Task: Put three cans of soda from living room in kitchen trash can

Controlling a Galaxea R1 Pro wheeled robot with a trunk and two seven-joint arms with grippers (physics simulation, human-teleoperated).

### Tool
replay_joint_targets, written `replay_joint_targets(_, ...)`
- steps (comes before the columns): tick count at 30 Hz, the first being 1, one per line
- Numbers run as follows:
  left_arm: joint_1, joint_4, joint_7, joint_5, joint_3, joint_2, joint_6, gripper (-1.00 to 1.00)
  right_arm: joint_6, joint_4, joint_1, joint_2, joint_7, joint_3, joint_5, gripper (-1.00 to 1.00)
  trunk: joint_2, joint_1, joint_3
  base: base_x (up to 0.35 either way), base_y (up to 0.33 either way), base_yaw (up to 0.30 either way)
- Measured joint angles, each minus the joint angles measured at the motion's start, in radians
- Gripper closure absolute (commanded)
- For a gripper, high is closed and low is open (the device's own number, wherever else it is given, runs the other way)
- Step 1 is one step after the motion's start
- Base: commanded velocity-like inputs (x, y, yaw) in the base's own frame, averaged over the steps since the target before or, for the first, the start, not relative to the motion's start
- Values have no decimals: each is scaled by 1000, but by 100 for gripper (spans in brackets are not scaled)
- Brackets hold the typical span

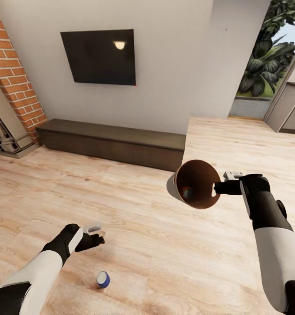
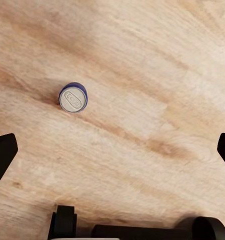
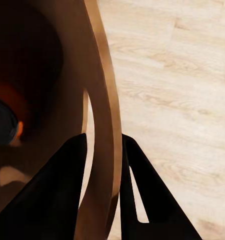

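Right tool (image 1: 216, 188) clamps the tipped trash can's (image 1: 175, 186) rim; left tool (image 1: 95, 234) hangs open above the blue can (image 1: 103, 279) on the floor (image 1: 164, 253).

Floor (image 1: 147, 245): light wood planks, visible grain and knots, soft satin sheen
Can of soda (image 2: 73, 97): dark blue side, pale silvery metal-looking top with a stamped opening, smooth
Trash can (image 1: 174, 186): pale grey smooth outside, coppery brown inside with a dull sheen
Right gripper (image 3: 105, 150): fingers matt black, plastic-looking
Left gripper (image 1: 95, 234): black matt shell with a light grey part
Fireplace surround (image 1: 16, 83): red brick with pale mortar, rough
Wall (image 1: 173, 65): plain white, matt
Screen (image 1: 99, 57): black and glossy, reflecting a lamp
Low bench (image 1: 116, 142): dark brown wood-like surface, matt
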Motion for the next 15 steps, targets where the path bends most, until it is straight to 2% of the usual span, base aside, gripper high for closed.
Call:
replay_joint_targets(4,0,4,-2,-1,0,-1,5,-100,-7,1,-24,2,-4,0,34,100,-28,15,-17,0,0,0)
replay_joint_targets(8,-1,8,-1,-1,-1,-4,7,-100,0,-1,-44,6,0,1,-1,100,-56,31,-33,0,0,0)
replay_joint_targets(12,-1,9,-1,-1,-1,-10,15,-100,-4,-1,-51,9,-2,2,25,100,-84,46,-49,0,0,0)
replay_joint_targets(15,-1,9,-1,-1,-1,-12,18,-100,-2,-1,-52,10,-1,4,15,100,-105,57,-59,0,0,0)
